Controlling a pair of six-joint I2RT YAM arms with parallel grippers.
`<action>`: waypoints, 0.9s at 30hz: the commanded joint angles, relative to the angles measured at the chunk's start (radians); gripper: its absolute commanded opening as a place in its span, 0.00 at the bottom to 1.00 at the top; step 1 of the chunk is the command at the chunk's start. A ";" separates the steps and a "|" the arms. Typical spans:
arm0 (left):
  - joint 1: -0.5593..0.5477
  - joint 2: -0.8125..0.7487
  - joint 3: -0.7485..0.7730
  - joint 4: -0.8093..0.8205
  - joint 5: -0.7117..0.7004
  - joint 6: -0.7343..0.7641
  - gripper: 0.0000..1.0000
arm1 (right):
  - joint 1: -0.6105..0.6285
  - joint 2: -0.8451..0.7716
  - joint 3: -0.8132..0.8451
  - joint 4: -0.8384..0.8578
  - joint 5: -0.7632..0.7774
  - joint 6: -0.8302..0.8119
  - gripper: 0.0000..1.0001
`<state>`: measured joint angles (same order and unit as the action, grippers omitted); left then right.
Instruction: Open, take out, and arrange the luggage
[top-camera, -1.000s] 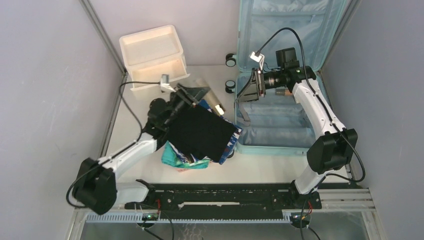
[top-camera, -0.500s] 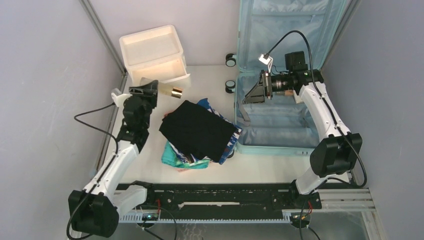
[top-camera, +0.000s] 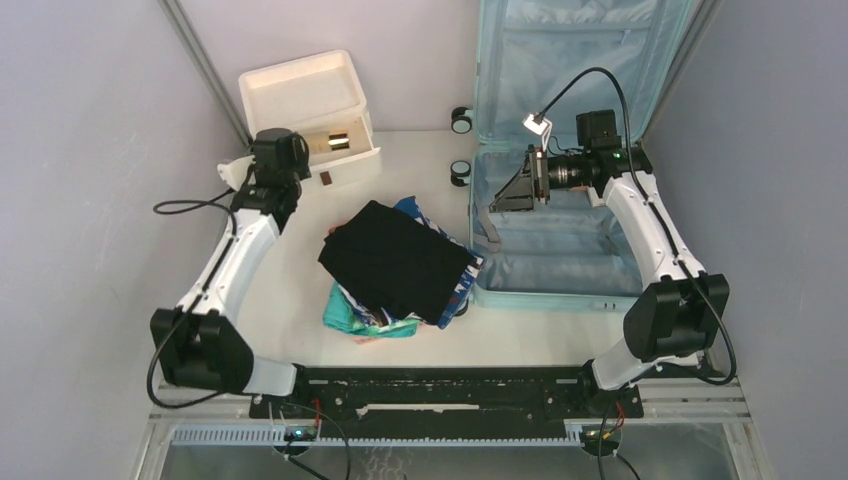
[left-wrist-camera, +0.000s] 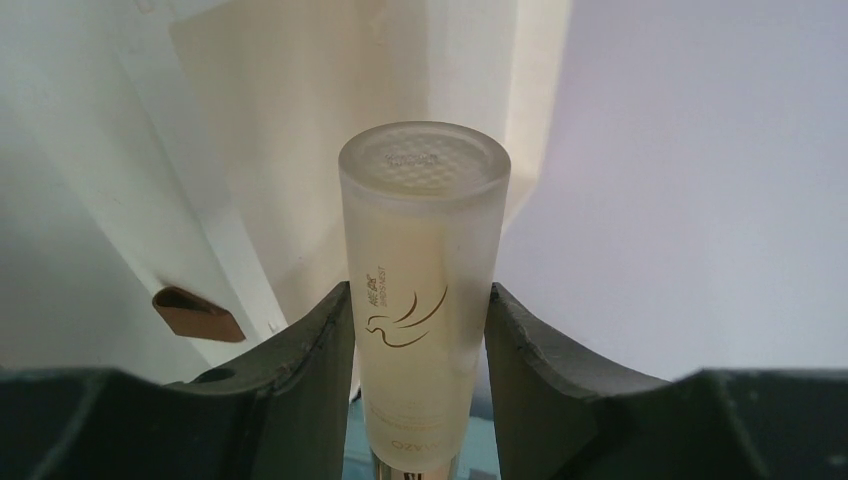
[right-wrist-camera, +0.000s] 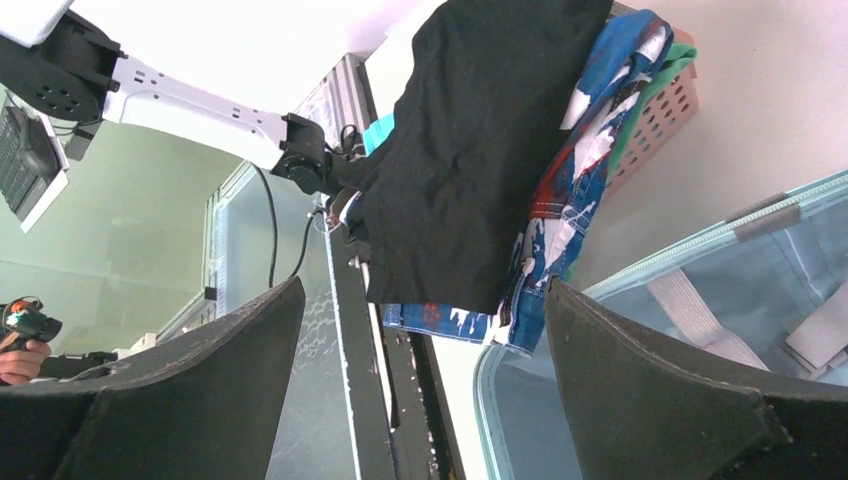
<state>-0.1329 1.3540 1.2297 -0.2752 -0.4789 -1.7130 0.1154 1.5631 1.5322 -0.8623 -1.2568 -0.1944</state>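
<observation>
The left gripper (left-wrist-camera: 418, 292) grips a frosted pale-yellow cylindrical bottle (left-wrist-camera: 424, 200) at the white plastic drawer box (top-camera: 300, 95), far left. The right gripper (right-wrist-camera: 422, 290) hangs with its jaws wide apart and holding nothing over the open pale blue hard-shell luggage (top-camera: 560, 255), far right.

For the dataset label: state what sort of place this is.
Probably a robot lab test cell, not a home: plain grey panel walls, a black mounting rail, and staged props, the open luggage beside piled clothes.

Pale blue luggage (top-camera: 560, 255), black garment (top-camera: 400, 262), frosted cream bottle (left-wrist-camera: 424, 290) with gold bird print
</observation>
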 joint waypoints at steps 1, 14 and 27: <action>0.011 0.080 0.184 -0.073 -0.026 -0.124 0.00 | -0.020 -0.050 -0.004 0.043 -0.012 0.003 0.96; 0.036 0.309 0.428 -0.298 -0.008 -0.179 0.26 | -0.081 -0.073 -0.033 0.072 -0.029 0.027 0.96; 0.045 0.347 0.507 -0.307 0.002 -0.130 0.71 | -0.108 -0.069 -0.035 0.095 -0.039 0.050 0.96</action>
<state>-0.0959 1.7210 1.6466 -0.6350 -0.4644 -1.8591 0.0143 1.5276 1.4925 -0.8028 -1.2663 -0.1577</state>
